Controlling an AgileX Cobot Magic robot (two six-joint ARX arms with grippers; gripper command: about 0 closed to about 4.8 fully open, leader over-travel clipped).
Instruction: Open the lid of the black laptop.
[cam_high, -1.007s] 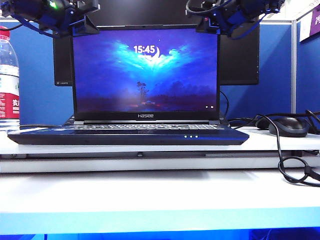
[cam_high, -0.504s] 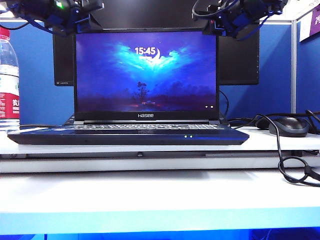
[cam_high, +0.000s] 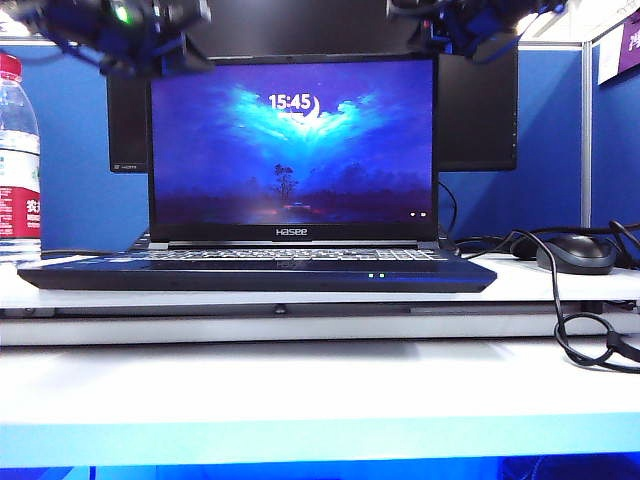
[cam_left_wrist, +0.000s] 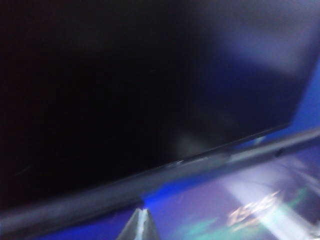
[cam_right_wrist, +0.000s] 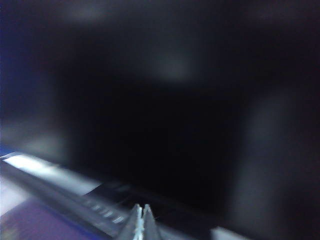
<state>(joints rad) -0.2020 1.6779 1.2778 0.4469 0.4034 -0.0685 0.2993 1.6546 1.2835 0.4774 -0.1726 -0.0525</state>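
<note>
Exterior view: the black laptop (cam_high: 257, 272) sits on the white table (cam_high: 320, 385), its lid (cam_high: 293, 150) upright, long edge running side to side. The left gripper (cam_high: 150, 45) and right gripper (cam_high: 462, 28) hover at its top corners, equally near. A monitor (cam_high: 478, 110) stands behind.

Left wrist view: the left gripper's (cam_left_wrist: 140, 224) fingers are pressed together, above the lid's edge (cam_left_wrist: 150, 180).

Right wrist view: the right gripper's (cam_right_wrist: 141, 220) fingers are likewise pressed together.

The left hand (cam_left_wrist: 141, 222), fingertips pressed together, hangs just above the lid's (cam_left_wrist: 150, 182) blurred top edge.

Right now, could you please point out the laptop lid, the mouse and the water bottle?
lid (cam_high: 292, 140): exterior view, middle of the lit screen.
mouse (cam_high: 577, 253): exterior view, top of its shell.
water bottle (cam_high: 17, 215): exterior view, red label.
</note>
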